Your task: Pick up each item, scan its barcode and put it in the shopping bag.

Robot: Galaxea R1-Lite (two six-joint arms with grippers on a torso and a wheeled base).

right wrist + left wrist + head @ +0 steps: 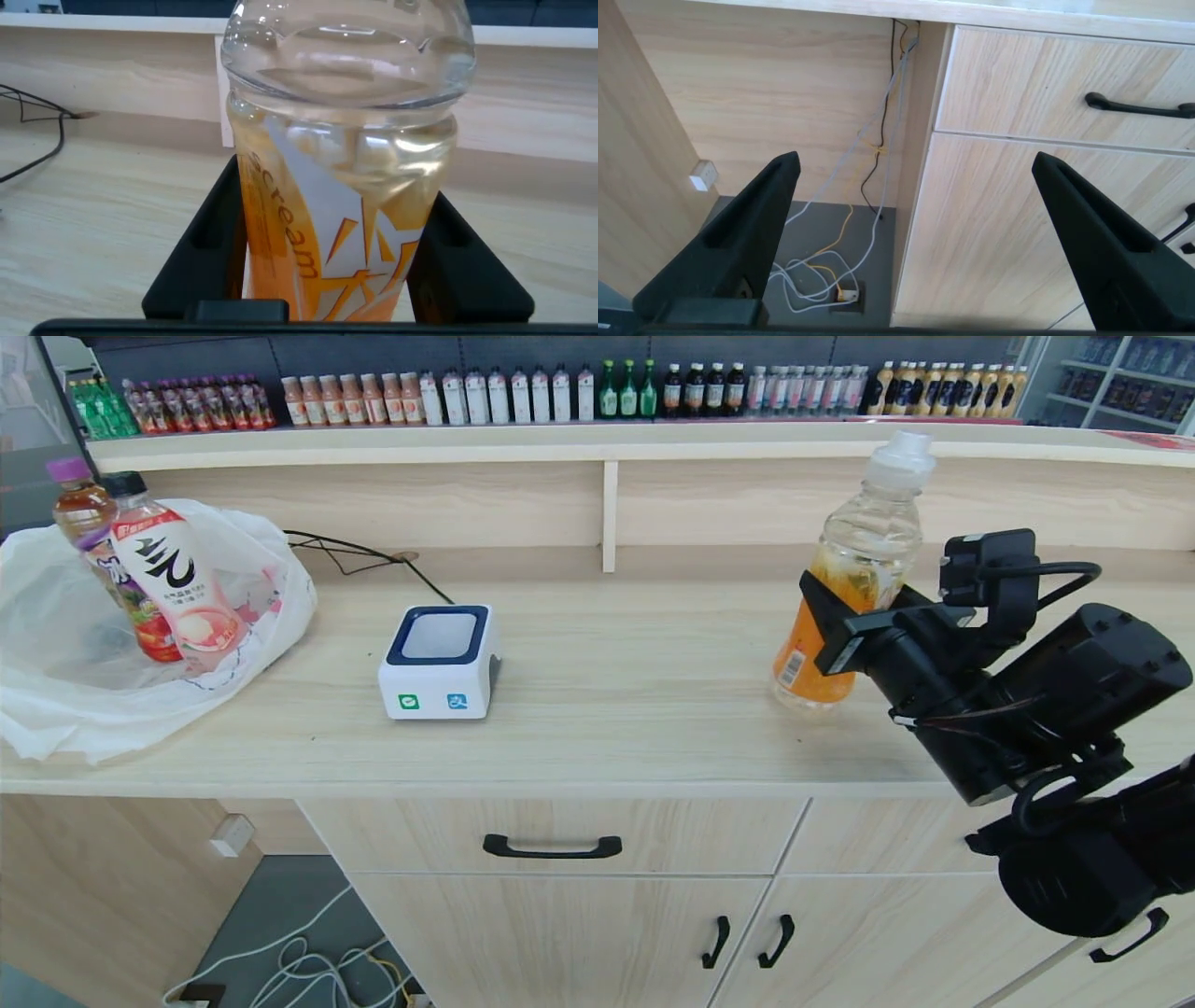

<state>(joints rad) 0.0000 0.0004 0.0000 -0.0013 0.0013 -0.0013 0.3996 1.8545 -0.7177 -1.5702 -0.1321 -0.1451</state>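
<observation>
The right gripper, at mid-right of the head view, has its flat black fingers closed on the orange label band of a clear ribbed plastic bottle with a white cap, leaning slightly, its base at the counter. The left gripper is spread wide with nothing between its wedge-shaped fingers, before pale cabinet fronts. At centre sits a white cube scanner with a blue-rimmed window. At far left a crinkled white plastic shopping bag holds two labelled bottles. The counter is light wood-grain laminate; along the top edge runs a shelf of drinks.
</observation>
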